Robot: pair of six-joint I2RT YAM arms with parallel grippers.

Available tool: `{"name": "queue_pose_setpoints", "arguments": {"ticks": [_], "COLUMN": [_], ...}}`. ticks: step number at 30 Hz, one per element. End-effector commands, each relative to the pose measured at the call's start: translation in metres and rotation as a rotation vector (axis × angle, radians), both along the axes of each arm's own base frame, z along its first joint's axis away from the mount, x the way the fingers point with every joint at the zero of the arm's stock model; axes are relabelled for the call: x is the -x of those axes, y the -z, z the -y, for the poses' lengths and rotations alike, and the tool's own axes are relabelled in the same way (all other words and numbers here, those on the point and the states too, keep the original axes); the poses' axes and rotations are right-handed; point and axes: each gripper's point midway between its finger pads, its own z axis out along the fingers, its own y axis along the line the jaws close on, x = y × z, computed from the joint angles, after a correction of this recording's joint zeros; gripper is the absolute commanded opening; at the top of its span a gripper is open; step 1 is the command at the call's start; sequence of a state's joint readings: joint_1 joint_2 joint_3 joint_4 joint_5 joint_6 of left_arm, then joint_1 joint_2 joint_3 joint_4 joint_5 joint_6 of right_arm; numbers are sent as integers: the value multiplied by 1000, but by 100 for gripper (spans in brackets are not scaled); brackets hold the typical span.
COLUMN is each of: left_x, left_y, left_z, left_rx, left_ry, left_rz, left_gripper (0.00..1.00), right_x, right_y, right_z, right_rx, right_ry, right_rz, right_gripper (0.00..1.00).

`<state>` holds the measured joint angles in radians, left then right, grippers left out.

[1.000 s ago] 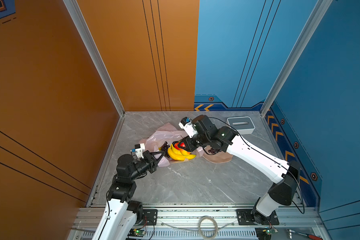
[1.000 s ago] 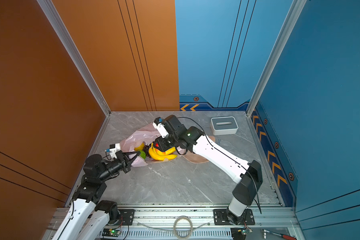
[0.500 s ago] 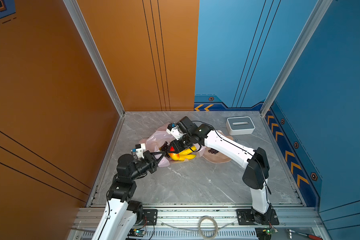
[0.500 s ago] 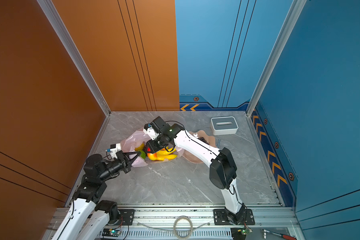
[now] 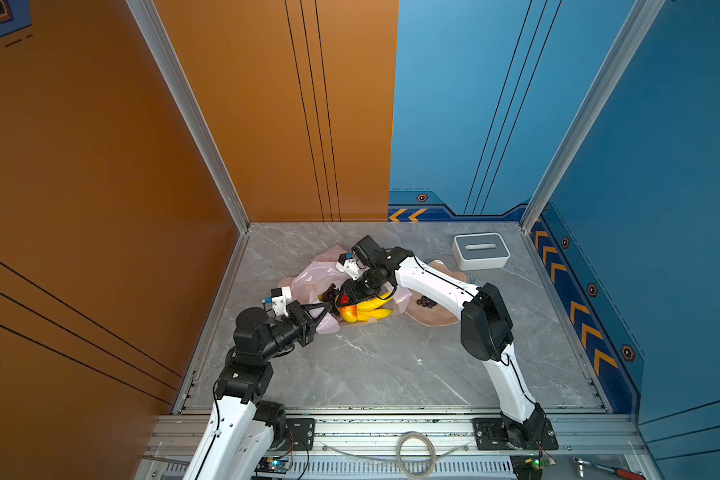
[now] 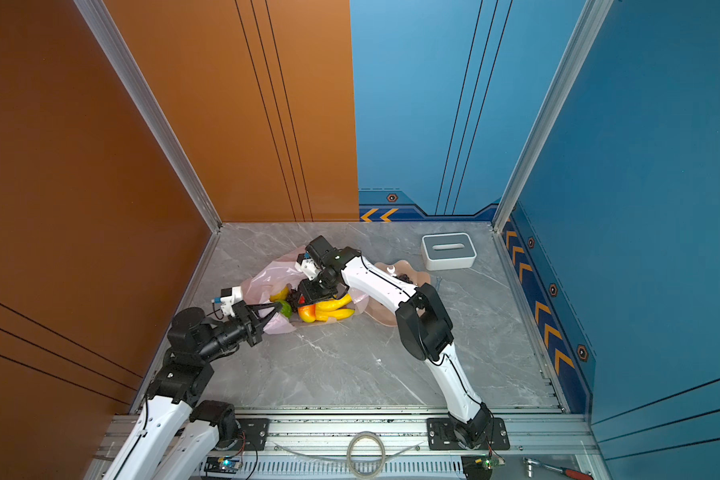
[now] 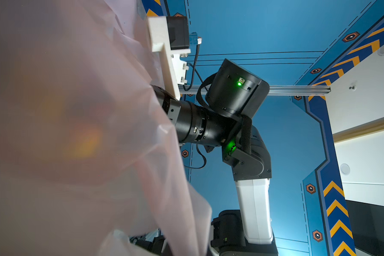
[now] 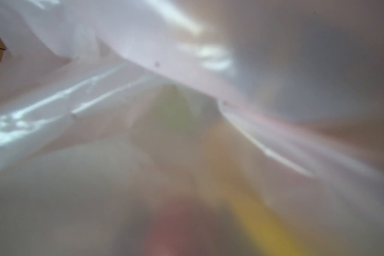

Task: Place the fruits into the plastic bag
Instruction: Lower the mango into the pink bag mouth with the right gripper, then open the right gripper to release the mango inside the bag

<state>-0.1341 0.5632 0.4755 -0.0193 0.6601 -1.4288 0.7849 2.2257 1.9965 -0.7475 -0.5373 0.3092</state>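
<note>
The pale-pink plastic bag (image 5: 308, 276) lies crumpled at the left middle of the floor, its mouth facing right. My left gripper (image 5: 329, 308) is shut on the bag's near edge, and film drapes across the left wrist view (image 7: 75, 133). My right gripper (image 5: 349, 296) is at the bag's mouth, shut on the red-yellow mango (image 5: 348, 313). The banana bunch (image 5: 373, 309) lies against the mango. Dark grapes (image 5: 330, 294), a lime (image 6: 286, 308) and a yellow-green fruit (image 6: 279, 295) sit inside the bag. Bag film (image 8: 142, 55) fills the right wrist view, with blurred fruit colours behind it.
A peach scalloped bowl (image 5: 437, 319) to the right of the bag holds another dark grape cluster (image 5: 426, 302), partly under my right forearm. A white-and-grey slotted box (image 5: 481, 250) stands at the back right. Walls close in the left, back and right sides.
My right gripper has moved left to the bag's mouth and the arm's elbow has folded in nearer the bowl. My left arm has stayed put, holding the bag.
</note>
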Motion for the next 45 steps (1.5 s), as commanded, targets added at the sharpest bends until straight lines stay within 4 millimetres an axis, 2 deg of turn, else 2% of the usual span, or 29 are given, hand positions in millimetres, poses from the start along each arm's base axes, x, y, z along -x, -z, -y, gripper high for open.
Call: {"name": "queue_pose_setpoints", "arguments": {"ticks": [1, 7, 11, 13, 14, 21, 26, 35, 43, 45], "left_x": [4, 5, 6, 6, 7, 7, 7, 6, 5, 5], "left_y": [-19, -17, -17, -17, -18, -17, -17, -18, -17, -17], "left_z": [5, 7, 8, 8, 8, 8, 8, 8, 8, 7], "left_rx": [-6, -5, -4, -3, -3, -4, -5, -7, -8, -8], "left_ry": [30, 34, 37, 39, 39, 38, 35, 33, 30, 29], "left_rz": [61, 57, 59, 58, 60, 57, 59, 61, 56, 55], "left_gripper": [0, 0, 0, 0, 0, 0, 0, 0, 0, 0], "right_x": [-17, -47, -63, -67, -65, -57, -49, -46, -45, -45], "right_y": [-16, -14, -12, -19, -11, -22, -8, -2, -1, -1], "right_z": [-14, -20, -26, -32, -32, -55, -68, -69, -67, -66], "right_rx": [-59, -111, -205, -261, -264, -344, -340, -321, -312, -308], "right_ry": [90, 307, 452, 499, 517, 532, 518, 506, 498, 497], "right_rz": [20, 40, 25, 30, 25, 70, 45, 47, 49, 50], "right_gripper": [38, 38, 38, 39, 40, 40, 41, 63, 78, 78]}}
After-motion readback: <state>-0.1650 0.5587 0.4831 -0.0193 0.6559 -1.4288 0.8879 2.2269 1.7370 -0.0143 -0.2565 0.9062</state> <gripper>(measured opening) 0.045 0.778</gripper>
